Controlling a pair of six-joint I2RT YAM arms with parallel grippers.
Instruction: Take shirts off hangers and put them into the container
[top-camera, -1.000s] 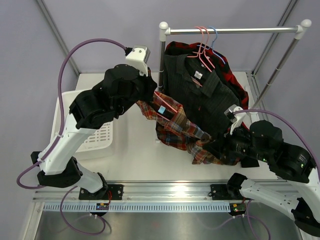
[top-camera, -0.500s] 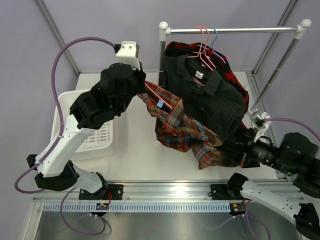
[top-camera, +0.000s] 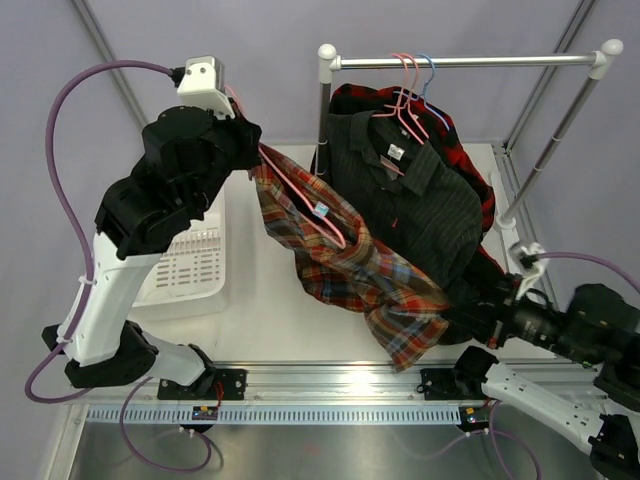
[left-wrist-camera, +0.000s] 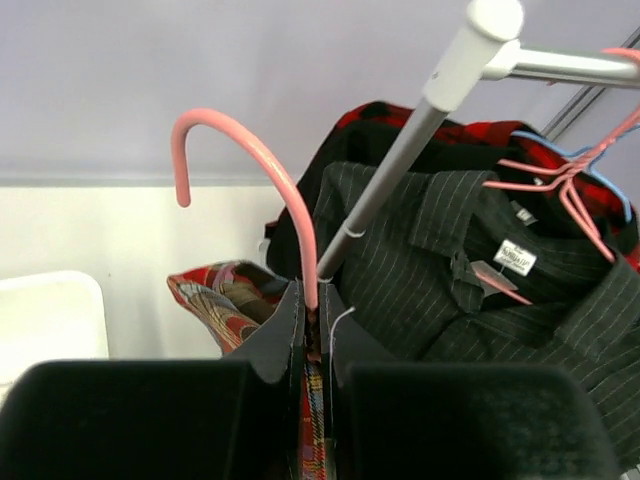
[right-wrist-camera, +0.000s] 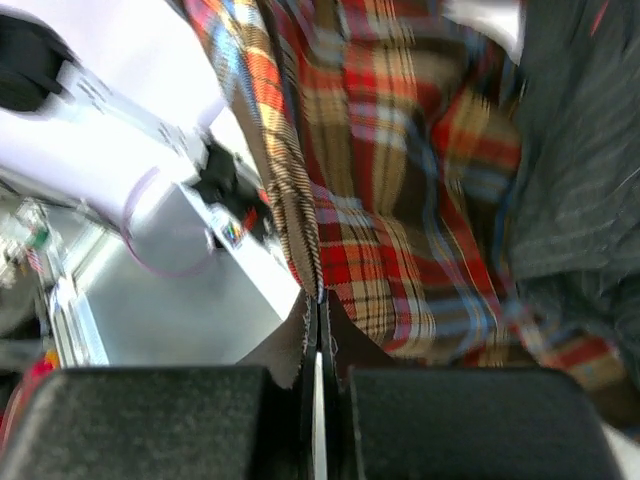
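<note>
Two clamps: my left gripper (left-wrist-camera: 312, 300) grips the pink hanger (left-wrist-camera: 262, 160) ahead, my right gripper (right-wrist-camera: 318, 310) the plaid shirt (right-wrist-camera: 400, 200), to strip it.

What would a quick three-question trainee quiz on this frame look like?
1. True or false: the pink hanger carrying the plaid shirt is hooked on the rail.
2. Fill in: the container sits on the ___ arm's side of the table.
3. Pick one: the right gripper is shut on A) the rail, B) the plaid shirt's lower edge, C) the container.

Key
1. False: the hanger is off the rail, and the left gripper is shut on it just below its hook.
2. Left.
3. B.
</note>
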